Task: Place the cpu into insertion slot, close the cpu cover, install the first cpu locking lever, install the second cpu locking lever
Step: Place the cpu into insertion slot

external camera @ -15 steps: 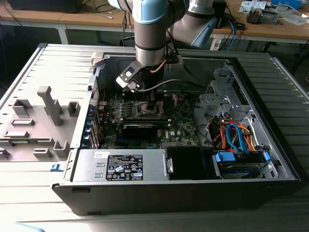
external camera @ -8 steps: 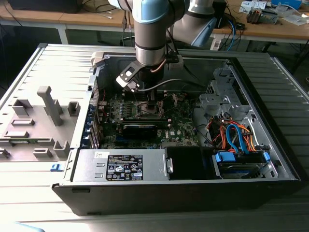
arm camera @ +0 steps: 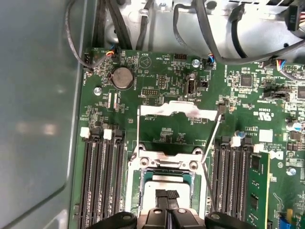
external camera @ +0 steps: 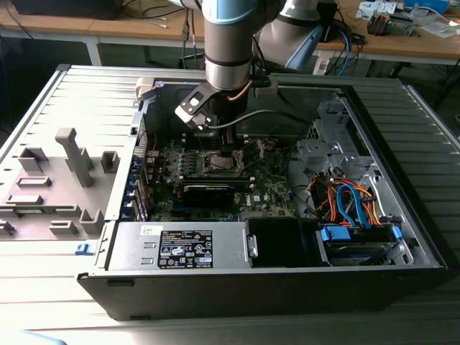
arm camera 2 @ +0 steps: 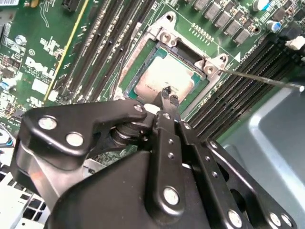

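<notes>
Lying on its side with the panel off, a dark steel computer case [external camera: 215, 295] shows its inside. Nearest in the exterior view is the boxy grey power supply [external camera: 180, 246] with a printed label. At the exterior view's right, a drive cage [external camera: 356, 241] carries glossy orange and blue cables. At the exterior view's left, a pale grey moulded plastic panel [external camera: 57, 180] lies flat beside the case.

Farther in is the green circuit board [external camera: 266, 190], crossed by a long black rectangular card [external camera: 208, 192]. Past the card, the gripper [arm camera 2: 168, 97] [arm camera: 167, 194] reaches down to the board. Its matt black bolted links narrow to two slim fingertips [arm camera 2: 165, 92], which are drawn together with nothing between them. The tips sit at the near edge of the cpu [arm camera 2: 167, 76]; whether they touch it I cannot tell.

The cpu, a flat square with a pale silvery face, lies seated in the insertion slot [arm camera 2: 164, 36], framed by its bright metal rim. Long black ribbed memory slots [arm camera: 102, 167] run along both sides.

Beyond the slot the cpu cover [arm camera: 176, 109], a thin silver frame, is swung open away from the chip. A thin wire lever [arm camera: 212, 138] is raised free beside it.

Farther still sit a round coin cell [arm camera: 122, 76] and dark cables. The grey and blue arm [external camera: 230, 43] rises above, with wooden benches [external camera: 129, 29] behind.
</notes>
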You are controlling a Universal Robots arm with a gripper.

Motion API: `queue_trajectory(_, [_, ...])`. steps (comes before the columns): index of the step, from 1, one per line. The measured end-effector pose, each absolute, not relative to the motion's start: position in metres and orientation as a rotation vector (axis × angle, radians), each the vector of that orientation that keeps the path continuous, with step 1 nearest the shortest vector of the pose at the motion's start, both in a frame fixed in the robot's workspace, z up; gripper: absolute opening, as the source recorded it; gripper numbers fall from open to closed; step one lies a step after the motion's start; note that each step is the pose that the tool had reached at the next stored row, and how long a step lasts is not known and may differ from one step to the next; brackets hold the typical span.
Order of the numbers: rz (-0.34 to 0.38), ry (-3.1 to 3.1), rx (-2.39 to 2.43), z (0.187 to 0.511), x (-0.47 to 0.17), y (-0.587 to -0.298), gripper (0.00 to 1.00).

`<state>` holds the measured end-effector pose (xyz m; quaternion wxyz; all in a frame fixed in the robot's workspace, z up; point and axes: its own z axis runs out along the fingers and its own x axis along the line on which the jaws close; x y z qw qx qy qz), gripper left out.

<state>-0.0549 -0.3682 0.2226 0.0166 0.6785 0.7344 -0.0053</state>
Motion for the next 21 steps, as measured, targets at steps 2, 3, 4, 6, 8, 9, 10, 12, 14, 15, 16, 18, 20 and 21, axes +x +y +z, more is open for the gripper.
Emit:
queue_trajectory(2, [-0.039,2.291,2.116,0.226,-0.048,-0.368,0.11])
queue_trajectory(3, [-0.044,2.288,2.113,0.232,-0.048,-0.368,0.11])
queue_trajectory(4, [-0.046,2.288,2.112,0.238,-0.048,-0.368,0.11])
queue_trajectory(6, [-0.046,2.287,2.112,0.245,-0.048,-0.368,0.11])
queue_trajectory(8, [-0.046,2.287,2.112,0.254,-0.048,-0.368,0.11])
queue_trajectory(9, [-0.046,2.287,2.112,0.256,-0.048,-0.368,0.11])
queue_trajectory(10, [-0.046,2.287,2.113,0.260,-0.048,-0.368,0.11])
queue_trajectory(12, [-0.046,2.287,2.112,0.264,-0.048,-0.368,0.11])
queue_trajectory(14, [-0.046,2.287,2.112,0.267,-0.048,-0.368,0.11])
queue_trajectory(15, [-0.046,2.287,2.112,0.269,-0.048,-0.368,0.11])
queue_trajectory(16, [-0.046,2.287,2.112,0.272,-0.048,-0.368,0.11])
queue_trajectory(18, [-0.046,2.287,2.112,0.277,-0.048,-0.368,0.11])
queue_trajectory(20, [-0.046,2.287,2.112,0.281,-0.048,-0.368,0.11])
queue_trajectory(21, [-0.046,2.287,2.112,0.281,-0.048,-0.368,0.11])
